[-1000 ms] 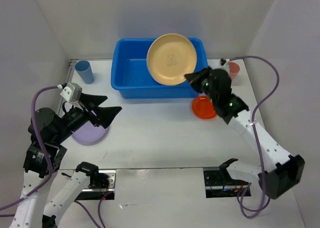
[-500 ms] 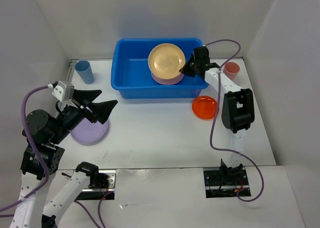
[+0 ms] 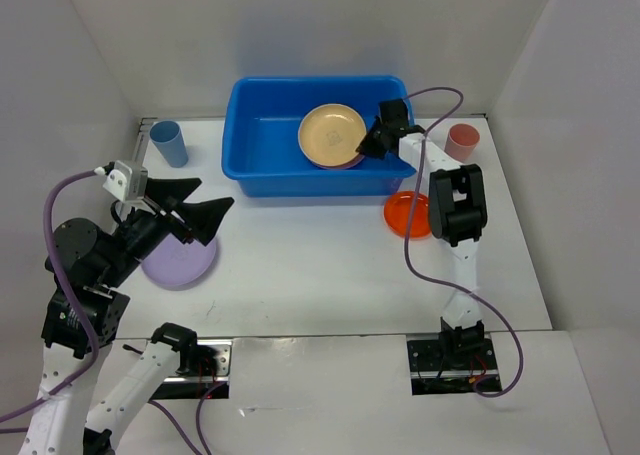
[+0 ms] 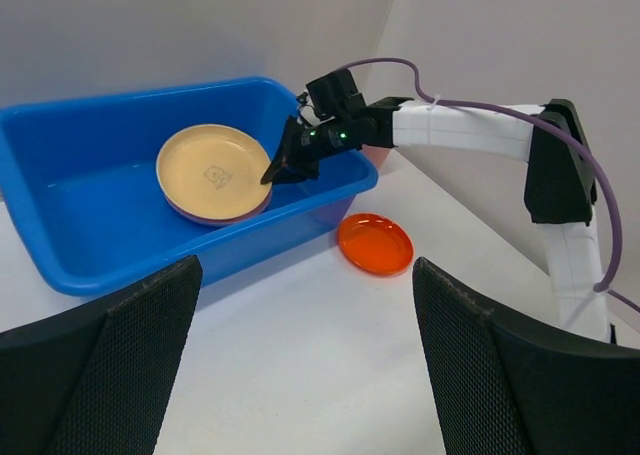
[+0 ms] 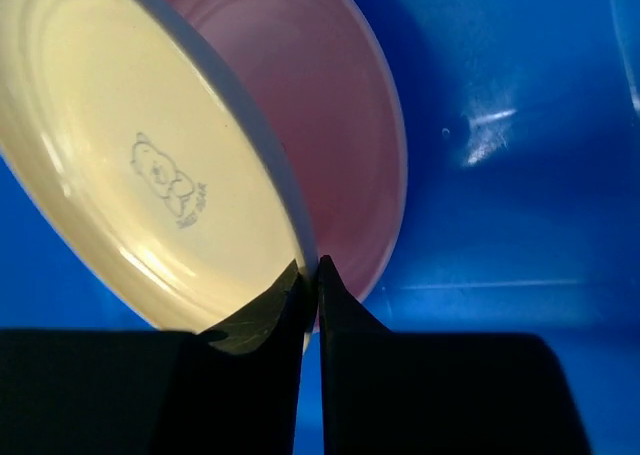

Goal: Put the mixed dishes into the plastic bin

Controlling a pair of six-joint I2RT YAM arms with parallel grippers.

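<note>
One tan plate point(image 3: 333, 135), rim in right end effector point(image 5: 311, 273), inside bin point(image 3: 265, 181)

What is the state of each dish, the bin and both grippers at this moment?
plastic bin: holds two plates
pink plate: flat in bin
tan-yellow plate: over pink plate, rim pinched
right gripper: shut on tan-yellow plate
left gripper: open, empty
orange plate: on table
lavender plate: on table
light-blue cup: upright
salmon-pink cup: upright
</note>
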